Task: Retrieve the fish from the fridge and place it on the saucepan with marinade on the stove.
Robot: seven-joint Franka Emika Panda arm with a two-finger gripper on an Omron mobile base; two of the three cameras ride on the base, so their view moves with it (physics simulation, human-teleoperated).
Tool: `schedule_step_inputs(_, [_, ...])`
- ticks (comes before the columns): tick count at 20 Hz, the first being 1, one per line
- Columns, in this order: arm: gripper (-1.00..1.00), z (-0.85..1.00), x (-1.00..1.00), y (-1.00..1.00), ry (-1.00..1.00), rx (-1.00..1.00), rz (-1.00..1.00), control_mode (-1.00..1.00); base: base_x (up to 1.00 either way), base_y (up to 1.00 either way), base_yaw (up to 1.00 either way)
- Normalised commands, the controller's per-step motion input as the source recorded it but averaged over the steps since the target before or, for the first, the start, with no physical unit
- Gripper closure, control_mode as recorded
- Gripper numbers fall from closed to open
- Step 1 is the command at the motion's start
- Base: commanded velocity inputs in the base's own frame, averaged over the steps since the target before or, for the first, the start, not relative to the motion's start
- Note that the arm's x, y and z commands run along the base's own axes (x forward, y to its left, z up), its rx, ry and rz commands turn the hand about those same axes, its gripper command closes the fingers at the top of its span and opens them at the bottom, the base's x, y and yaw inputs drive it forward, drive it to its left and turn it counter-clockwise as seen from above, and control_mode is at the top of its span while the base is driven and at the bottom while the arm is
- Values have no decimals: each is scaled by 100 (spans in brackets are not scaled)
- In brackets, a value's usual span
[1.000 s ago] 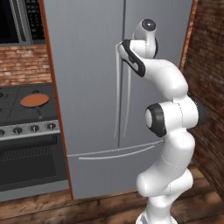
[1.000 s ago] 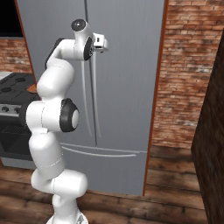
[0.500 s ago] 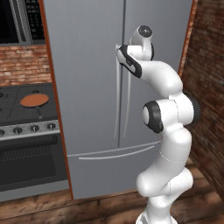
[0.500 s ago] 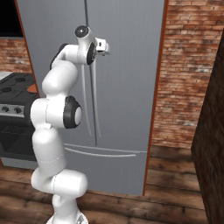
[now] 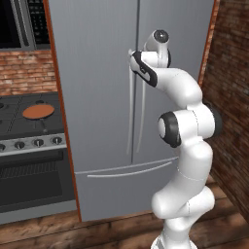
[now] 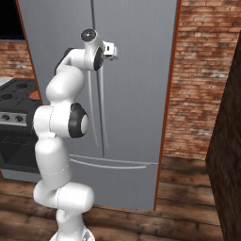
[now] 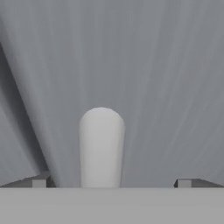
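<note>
At fridge | doors closed, fish hidden | end effector tips barely visible

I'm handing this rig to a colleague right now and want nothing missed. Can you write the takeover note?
Gripper: open, holding nothing, up against the fridge with a door handle between its fingertips.
Fridge: both doors shut, so the fish is not visible.
Saucepan with marinade: on the stove, left of the fridge.
Done: arm brought to the handle.
Left: grip the handle, open the door, find the fish, carry it to the saucepan.
</note>
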Motion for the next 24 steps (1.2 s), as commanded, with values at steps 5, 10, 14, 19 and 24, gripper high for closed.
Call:
schedule_step_inputs(5, [100,0,13,0,0,0,0,-100,0,0,0])
schedule_step_inputs(10, [100,0,0,0,0,0,0,-100,0,0,0])
schedule_step_inputs(14, [100,0,0,0,0,0,0,-100,0,0,0])
schedule_step_inputs(19, [100,0,0,0,0,0,0,-100,0,0,0])
schedule_step_inputs(24, [100,0,-8,-3,-4,0,0,-100,0,0,0])
